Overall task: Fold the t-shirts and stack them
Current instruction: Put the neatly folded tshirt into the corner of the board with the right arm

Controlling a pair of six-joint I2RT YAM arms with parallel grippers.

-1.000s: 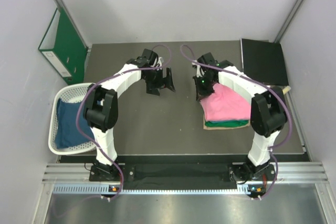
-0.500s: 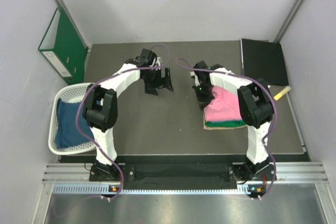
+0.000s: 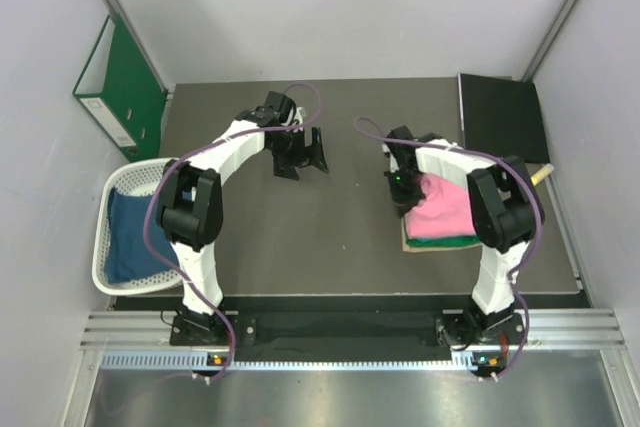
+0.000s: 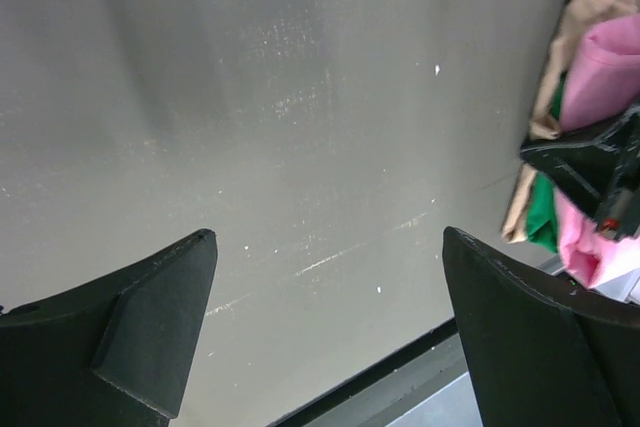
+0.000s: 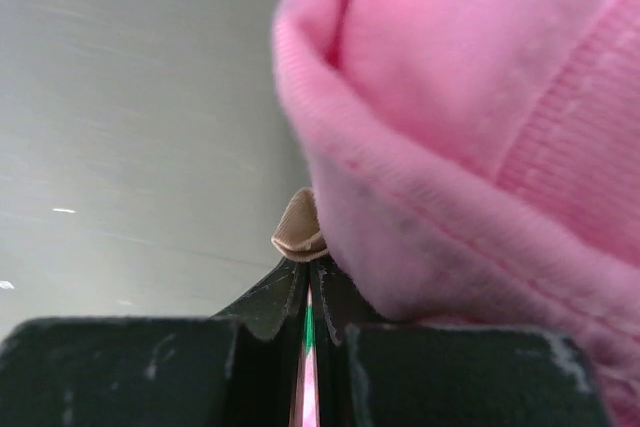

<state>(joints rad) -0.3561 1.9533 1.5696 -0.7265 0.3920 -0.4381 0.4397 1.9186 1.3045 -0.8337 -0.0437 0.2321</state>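
**Right pincer clenched at the edge of the stack, left pincer released over bare counter**

We see the right pincer (image 5: 308, 272) clenched, its two fingers pressed together with only a hairline slit between them. A small tan tip of cloth (image 5: 298, 232) sits right at the fingertips. We cannot tell whether it is pinched or merely touched. The pink t-shirt (image 5: 450, 127) bulges over the fingers and fills most of that wrist view, blurred by closeness.

From above, this pincer lies at the left edge of the stack on the right side of the counter (image 3: 330, 237). The pink t-shirt is on top. Only a thin strip of the teal-green t-shirt (image 3: 445, 241) shows under it, with the tan layer at the very bottom. The right arm covers part of the stack's far side.

The left pincer (image 3: 302, 159) is released, jaws wide, grasping nothing, well apart from the stack. Its wrist camera shows bare scuffed counter between the fingers. At the frame's right edge it catches the stack's layered side, cut off, which the overhead view flattens.

Only the overhead view shows the dark blue t-shirt (image 3: 130, 237), lying loose in the white basket (image 3: 140, 169) at the left. The basket wall hides how it is folded. A green binder (image 3: 125, 87) leans on the left wall, its spine too small for us to read. A black board (image 3: 505, 117) lies at the far right.
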